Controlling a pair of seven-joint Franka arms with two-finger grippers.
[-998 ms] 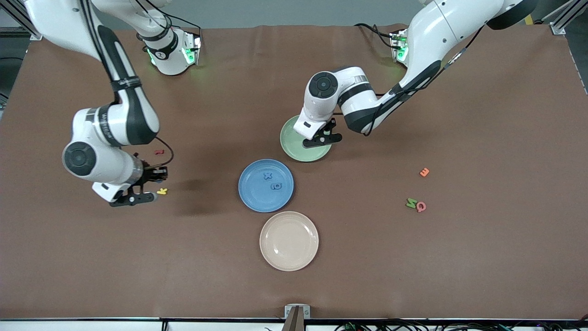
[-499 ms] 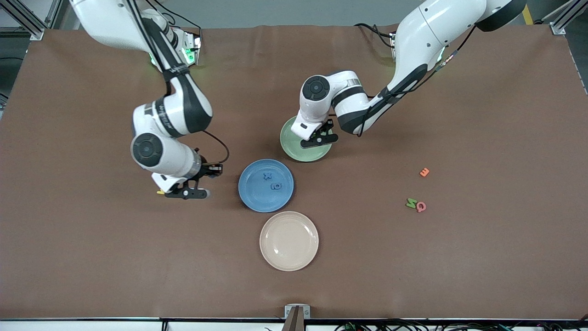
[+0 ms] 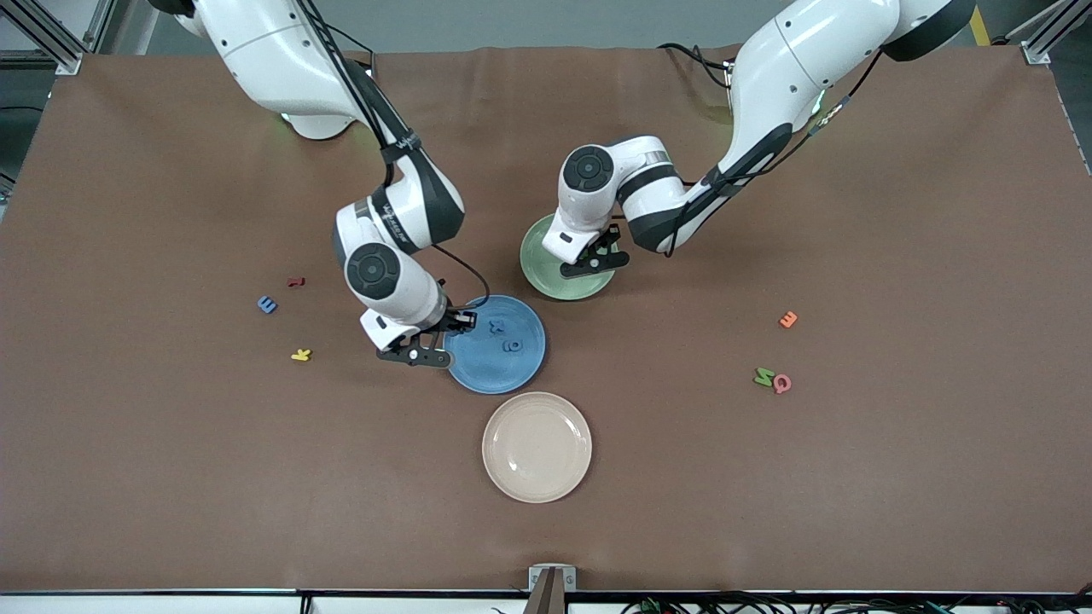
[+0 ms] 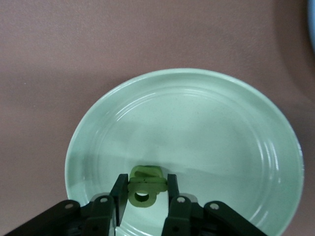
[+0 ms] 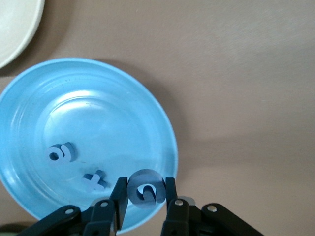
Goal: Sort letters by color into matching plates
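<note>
Since the earlier frames the right gripper (image 5: 143, 202) has swung from the yellow letter (image 3: 300, 355) to the matte blue plate's (image 3: 512, 371) rim, pinching a chunky blue letter (image 5: 144, 189). The left gripper (image 4: 145, 199) clamps a green letter (image 4: 143, 182) over the smooth green plate (image 4: 221, 128).

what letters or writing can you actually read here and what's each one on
"X": blue letter lying in the blue plate.
"E": orange letter on the table.
"Q": pink letter on the table.
"K": yellow letter on the table.
Lettering on the right arm's forearm: too small to read.
</note>
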